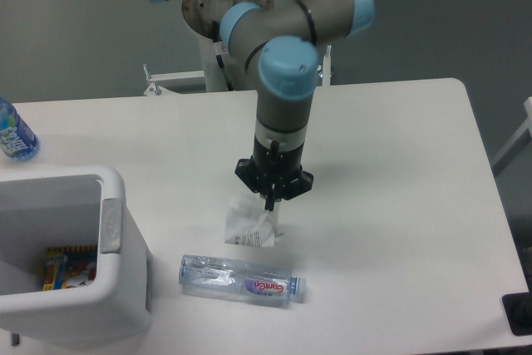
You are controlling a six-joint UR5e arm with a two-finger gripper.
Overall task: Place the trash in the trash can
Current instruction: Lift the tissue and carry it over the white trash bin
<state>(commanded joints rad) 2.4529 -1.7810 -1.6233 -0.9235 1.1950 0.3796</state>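
We see the crumpled white paper wad with small print [250,226] hanging just under the black two-finger gripper [270,203], whose fingers are pressed together on the wad's upper edge; the wad's lower part is well above the tabletop. Just in front of the wad lies the clear crinkled plastic bottle with a purple-and-white label [242,279], on its side, its cap end pointing to the picture's right. The large white rectangular plastic bin with a thick rounded rim [116,288] stands at the front left corner, well apart from the gripper, with a light grey oblong panel on the side facing the bottle and some colourful packaging inside.

All of this rests on a white table with rounded corners [399,205]; behind it we see a grey floor. A blue-tinted bottle with a blue label [14,132] stands at the far left edge.

The grey arm with light blue joint caps [283,81] reaches from its base behind the table, its last segment pointing down at a slight tilt.
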